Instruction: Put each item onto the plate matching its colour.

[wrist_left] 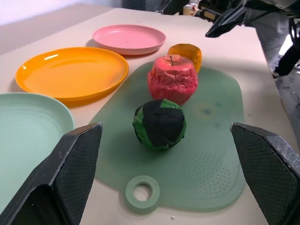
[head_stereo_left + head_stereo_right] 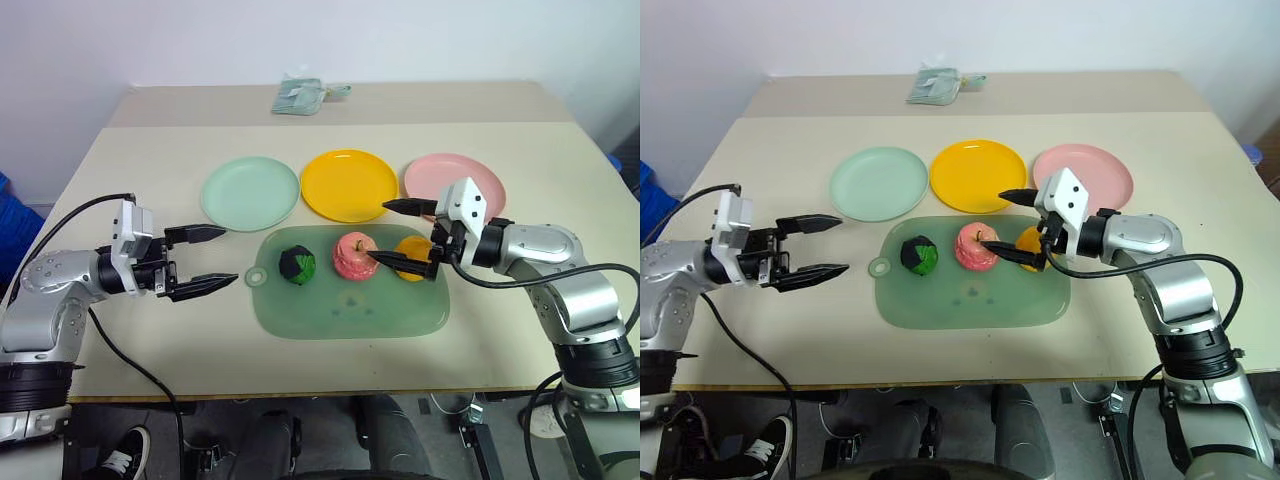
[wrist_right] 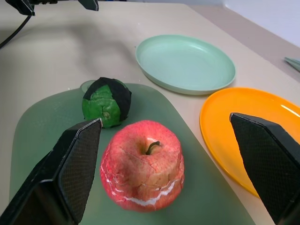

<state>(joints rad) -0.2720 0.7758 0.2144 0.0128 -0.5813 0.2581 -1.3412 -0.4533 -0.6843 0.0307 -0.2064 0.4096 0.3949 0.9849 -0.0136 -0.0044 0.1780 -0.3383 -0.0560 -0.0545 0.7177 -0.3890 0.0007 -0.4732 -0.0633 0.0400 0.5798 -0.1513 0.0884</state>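
Closest to me is the near edge of the pale green cutting board [image 2: 350, 310], which I take as my landmark on the table [image 2: 520, 330]. On the board sit all three items in a row along its far side: the green-and-black ball [image 2: 297, 265] toward its left end, the pink apple [image 2: 354, 256] in the middle, the orange fruit [image 2: 412, 246] toward its right end, just beside the apple. Beyond the board lie three plates, none of them holding anything: the mint green plate [image 2: 250, 193] past its left end, the yellow plate [image 2: 349, 184] past its middle, the pink plate [image 2: 455, 178] past its right end. My left tool [image 2: 213, 258] hangs off the board's left end, fingers spread wide, gripping nothing. My right tool [image 2: 400, 234] hovers over the board's right end, spread wide as well, one finger above the orange fruit, nothing held. Bare table runs from the board's near edge to the table's front rim. A folded cloth [image 2: 300, 95] lies far beyond the plates.
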